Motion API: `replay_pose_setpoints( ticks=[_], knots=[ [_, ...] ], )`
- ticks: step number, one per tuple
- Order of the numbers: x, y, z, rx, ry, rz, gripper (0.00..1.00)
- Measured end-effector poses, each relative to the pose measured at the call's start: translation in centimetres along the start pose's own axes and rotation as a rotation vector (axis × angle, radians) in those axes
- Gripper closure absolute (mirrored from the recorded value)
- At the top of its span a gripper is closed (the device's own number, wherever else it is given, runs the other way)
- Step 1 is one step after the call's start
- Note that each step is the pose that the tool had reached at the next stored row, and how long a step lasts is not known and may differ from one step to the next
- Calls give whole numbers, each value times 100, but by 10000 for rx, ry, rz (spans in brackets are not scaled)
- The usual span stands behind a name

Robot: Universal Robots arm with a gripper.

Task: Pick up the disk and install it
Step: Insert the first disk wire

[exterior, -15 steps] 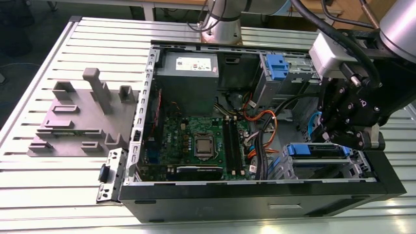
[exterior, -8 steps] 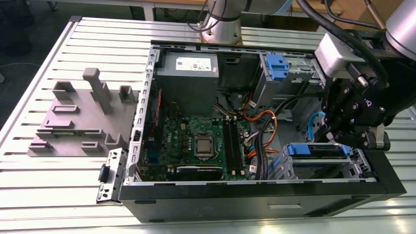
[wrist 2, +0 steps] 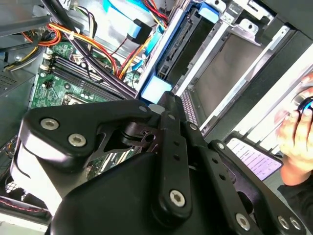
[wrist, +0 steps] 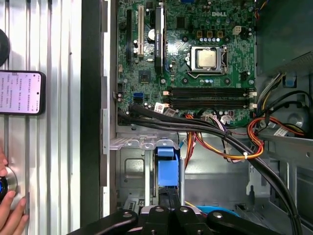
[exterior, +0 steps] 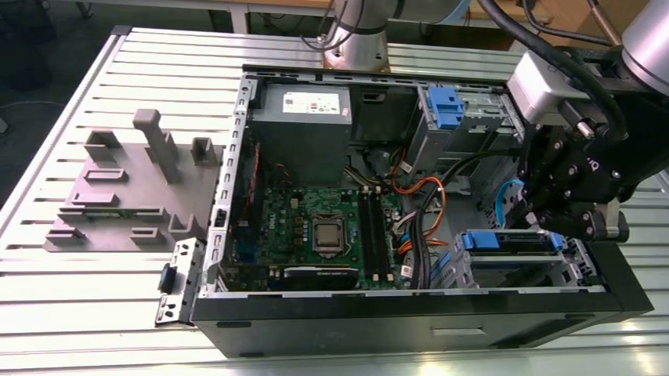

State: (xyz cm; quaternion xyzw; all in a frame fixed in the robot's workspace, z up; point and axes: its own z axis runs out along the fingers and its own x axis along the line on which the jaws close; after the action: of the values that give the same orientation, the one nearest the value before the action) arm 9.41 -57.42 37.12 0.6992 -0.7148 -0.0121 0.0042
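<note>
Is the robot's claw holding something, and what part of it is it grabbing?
No. The gripper is shut and empty, near the end of the disk that sticks up out of the drive bay in the computer case.

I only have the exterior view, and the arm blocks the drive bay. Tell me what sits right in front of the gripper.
Observer: In the first wrist view the gripper is lined up with what looks like the disk's blue frame, standing in the metal drive cage.
Operator: Report anything outside the case.
Observer: A phone lies on the slatted table, screen lit.
Operator: Check for people.
Observer: A hand rests on the table beyond the phone, apart from the case.
</note>
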Motion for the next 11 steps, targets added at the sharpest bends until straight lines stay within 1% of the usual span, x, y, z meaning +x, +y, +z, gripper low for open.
replay_pose_setpoints(
  ticks=[3,5,6,9,11],
  knots=[
    [-12,0,-41,0,-4,-1,89],
    [-27,-5,-44,-1,3,-1,89],
    [-40,-17,-44,0,8,0,89],
    [-65,-83,-46,-4,18,0,89],
    [-76,-141,-48,-14,25,1,89]
  ],
)
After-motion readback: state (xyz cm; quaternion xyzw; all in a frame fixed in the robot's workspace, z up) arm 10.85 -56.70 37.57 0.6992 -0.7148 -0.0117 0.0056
